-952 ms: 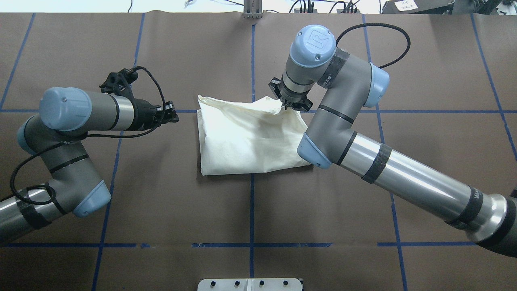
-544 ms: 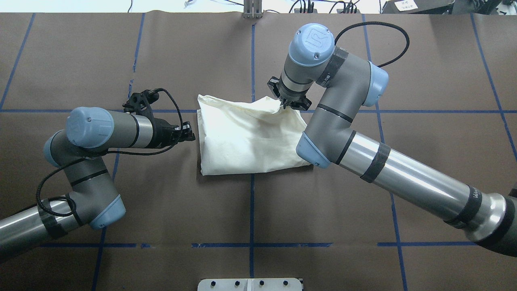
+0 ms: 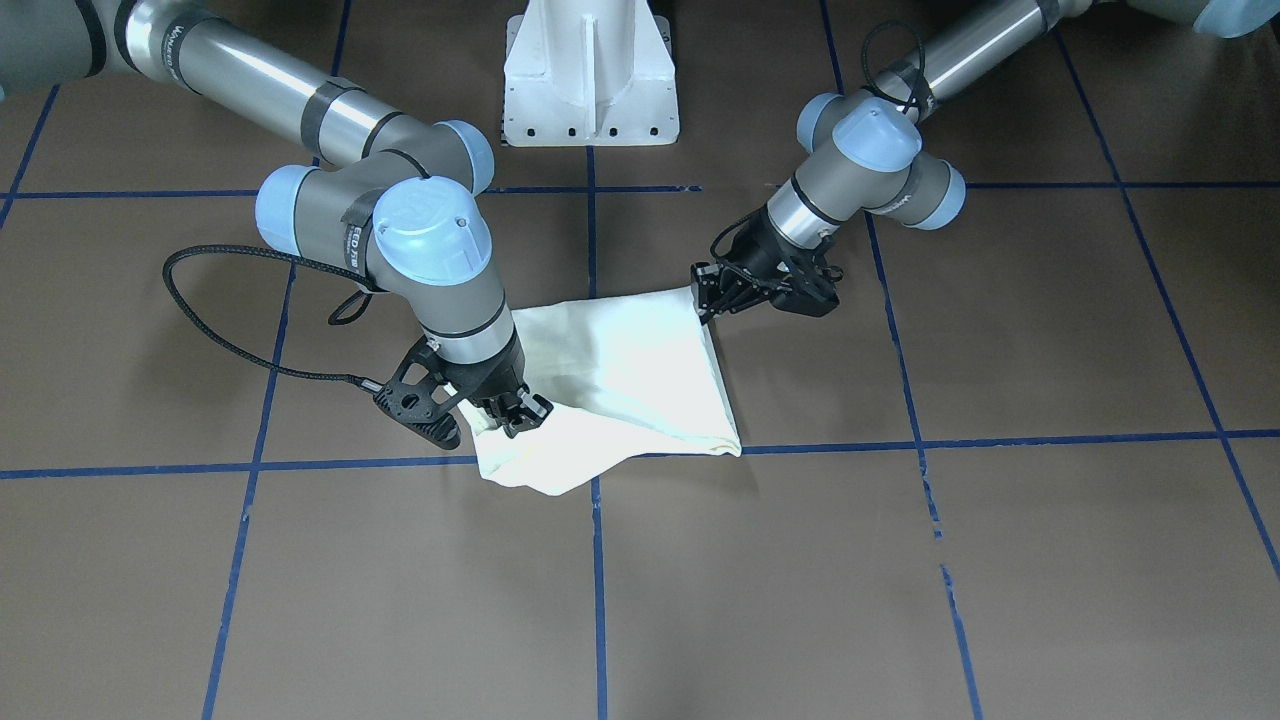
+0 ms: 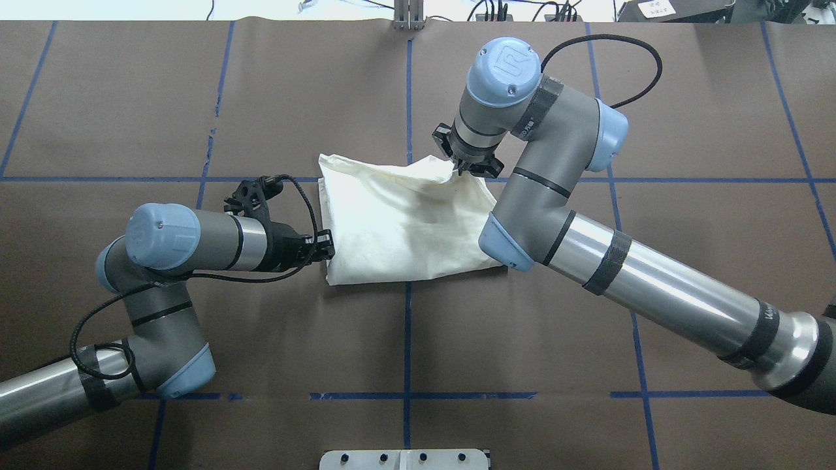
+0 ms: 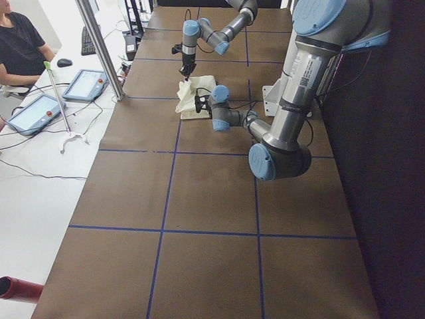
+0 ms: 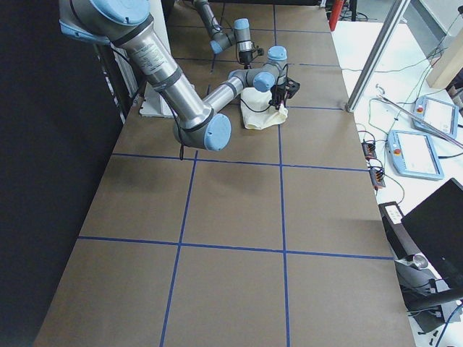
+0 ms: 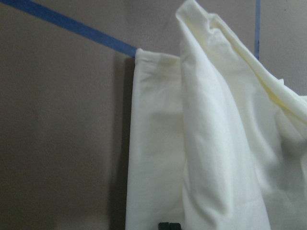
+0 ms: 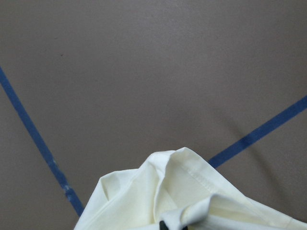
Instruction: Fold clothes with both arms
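the right arm [image 4: 529, 209] slants low over the near right corner of the shirt [image 4: 392, 222] and bars that side; the left gripper [image 4: 328, 249] sits against its near left corner. bare table [image 4: 490, 339] lies between the shirt and the white pedestal base [image 4: 405, 459], and along the far left edge.

In the overhead view, the right arm [image 4: 653, 287] covers most of the right gripper [image 4: 465, 167] and one corner of the T-shirt [image 4: 392, 222]. The left wrist view cuts off the left gripper [image 7: 169, 225] at its bottom edge. In both side views you cannot judge either gripper: too small.
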`<state>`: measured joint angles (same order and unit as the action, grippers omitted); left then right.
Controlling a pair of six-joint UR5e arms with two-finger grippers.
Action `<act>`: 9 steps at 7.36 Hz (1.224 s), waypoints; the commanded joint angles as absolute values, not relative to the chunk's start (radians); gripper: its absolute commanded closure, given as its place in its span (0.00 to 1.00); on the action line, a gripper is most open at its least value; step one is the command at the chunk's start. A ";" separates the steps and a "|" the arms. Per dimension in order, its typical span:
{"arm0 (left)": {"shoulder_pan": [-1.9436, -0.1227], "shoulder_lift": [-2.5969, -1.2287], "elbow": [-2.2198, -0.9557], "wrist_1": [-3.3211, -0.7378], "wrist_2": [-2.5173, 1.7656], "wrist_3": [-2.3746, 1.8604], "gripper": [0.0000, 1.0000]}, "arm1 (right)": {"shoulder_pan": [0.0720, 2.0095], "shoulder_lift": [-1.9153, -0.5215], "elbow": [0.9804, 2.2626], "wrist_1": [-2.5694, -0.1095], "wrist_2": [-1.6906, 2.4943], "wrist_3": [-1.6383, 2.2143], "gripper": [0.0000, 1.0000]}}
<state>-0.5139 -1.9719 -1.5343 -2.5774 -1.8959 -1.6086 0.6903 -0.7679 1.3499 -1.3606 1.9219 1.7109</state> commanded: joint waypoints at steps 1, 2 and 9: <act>-0.500 -1.916 -1.615 -2.591 -2.070 -1.635 1.00 | 0.690 -0.769 1.348 -1.361 1.921 1.710 1.00; -0.480 -1.890 -1.629 -2.609 -2.088 -1.634 1.00 | 0.690 -0.769 1.345 -1.361 1.921 1.710 1.00; -0.569 -2.077 -1.513 -2.511 -1.893 -1.663 1.00 | 0.776 -0.765 1.356 -1.356 2.070 1.497 0.00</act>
<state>-0.5641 -2.0187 -1.6047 -2.5279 -1.9374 -1.6956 0.8029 -0.7631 1.3470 -1.3573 2.0711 1.5004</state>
